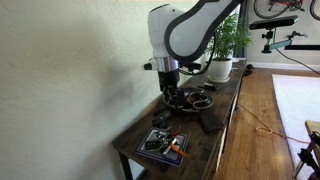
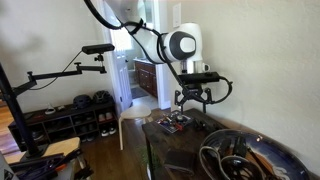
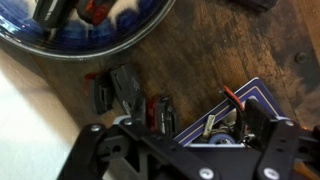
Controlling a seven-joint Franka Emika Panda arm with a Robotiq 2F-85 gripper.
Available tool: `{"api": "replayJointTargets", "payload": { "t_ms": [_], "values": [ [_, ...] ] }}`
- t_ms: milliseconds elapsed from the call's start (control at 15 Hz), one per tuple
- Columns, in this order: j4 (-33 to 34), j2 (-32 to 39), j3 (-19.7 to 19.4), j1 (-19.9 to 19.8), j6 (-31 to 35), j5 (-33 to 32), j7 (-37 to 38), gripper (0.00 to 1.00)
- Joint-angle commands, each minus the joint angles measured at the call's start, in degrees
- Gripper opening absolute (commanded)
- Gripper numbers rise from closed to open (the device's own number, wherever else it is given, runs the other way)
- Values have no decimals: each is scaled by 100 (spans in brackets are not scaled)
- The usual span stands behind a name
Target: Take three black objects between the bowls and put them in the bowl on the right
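A glossy, round blue bowl (image 3: 130, 42) lies beyond the pincer (image 2: 193, 104), to its left. Small blocky black pieces (image 3: 122, 90) sit just ahead of it, between the bowl and a square dark-blue plate (image 3: 262, 95) on its right. The pincer hangs released, empty, above a worn dark wooden table (image 3: 220, 50) against a pale wall (image 1: 70, 70).

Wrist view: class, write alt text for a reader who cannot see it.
Small black objects lie on a wooden table between a round blue-rimmed bowl, top left, and a blue square dish, lower right. The dark gripper fills the bottom edge.
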Motion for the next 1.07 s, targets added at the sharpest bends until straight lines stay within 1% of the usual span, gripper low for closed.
{"api": "replayJointTargets", "payload": {
  "t_ms": [0,467,1000],
  "values": [
    [-112,-16,-80,43,155,-189,-385,100],
    [169,531,-164,-44,383,-184,-1088,100],
    [559,916,-239,-1,483,-226,-1330,100]
  ]
}}
